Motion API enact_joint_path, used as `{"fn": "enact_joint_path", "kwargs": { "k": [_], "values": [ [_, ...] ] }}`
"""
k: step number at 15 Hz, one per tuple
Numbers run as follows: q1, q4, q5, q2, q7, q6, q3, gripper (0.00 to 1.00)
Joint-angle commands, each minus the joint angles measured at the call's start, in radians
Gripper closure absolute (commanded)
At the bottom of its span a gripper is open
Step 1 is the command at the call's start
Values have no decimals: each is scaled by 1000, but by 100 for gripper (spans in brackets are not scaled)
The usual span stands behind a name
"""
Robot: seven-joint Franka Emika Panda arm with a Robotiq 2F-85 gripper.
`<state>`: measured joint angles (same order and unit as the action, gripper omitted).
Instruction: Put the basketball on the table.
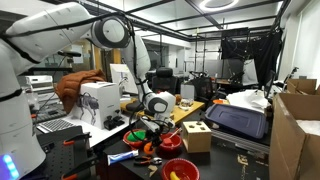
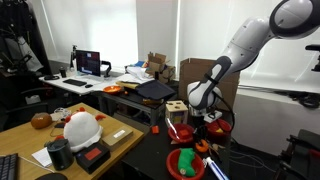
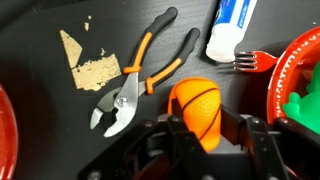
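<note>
Fingers (image 3: 166, 138) of the claw (image 3: 207, 135) are pinching the basketball (image 3: 196, 108) from both sides at the bottom of the wrist view. The claw is gripping the small orange ball and holding it above the table (image 3: 40, 30), not on it.

Just past the ball, pliers (image 3: 140, 70) with orange-and-black handles are lying on the dark tabletop, head toward the lower left and handles fanning up to the right. A torn scrap of brownish paper (image 3: 90, 65) is lying just beside them on the left. Farther up, a white tube (image 3: 232, 25) is poking in from the top edge. A fork (image 3: 250, 62) is resting near its end, close to the rim of a red bowl (image 3: 290, 60) that is holding something green (image 3: 305, 105).

In both exterior views the arm (image 1: 60, 30) (image 2: 250, 40) is bending down over the cluttered table (image 1: 100, 135) (image 2: 150, 160), and the claw (image 1: 155, 110) (image 2: 205, 118) is hanging a little above the clutter. The ball is small but can be picked out there. In an exterior view another red bowl (image 1: 180, 170) is sitting at the near edge, with a wooden block (image 1: 196, 135) with holes standing just behind it.
</note>
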<state>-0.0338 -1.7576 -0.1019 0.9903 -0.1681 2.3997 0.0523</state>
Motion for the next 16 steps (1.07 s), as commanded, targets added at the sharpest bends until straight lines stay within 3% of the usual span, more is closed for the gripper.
{"fn": "enact_joint_path", "kwargs": {
  "k": [1,6,12,16],
  "values": [
    [-3,-3,7,-3,32,37,3,35],
    [-46,-58,-11,-64,3,63,21,1],
    [-111,-210,-32,-272,-17,48,40,0],
    [-115,-292,-23,-429,-11,1,26,0]
  ]
}}
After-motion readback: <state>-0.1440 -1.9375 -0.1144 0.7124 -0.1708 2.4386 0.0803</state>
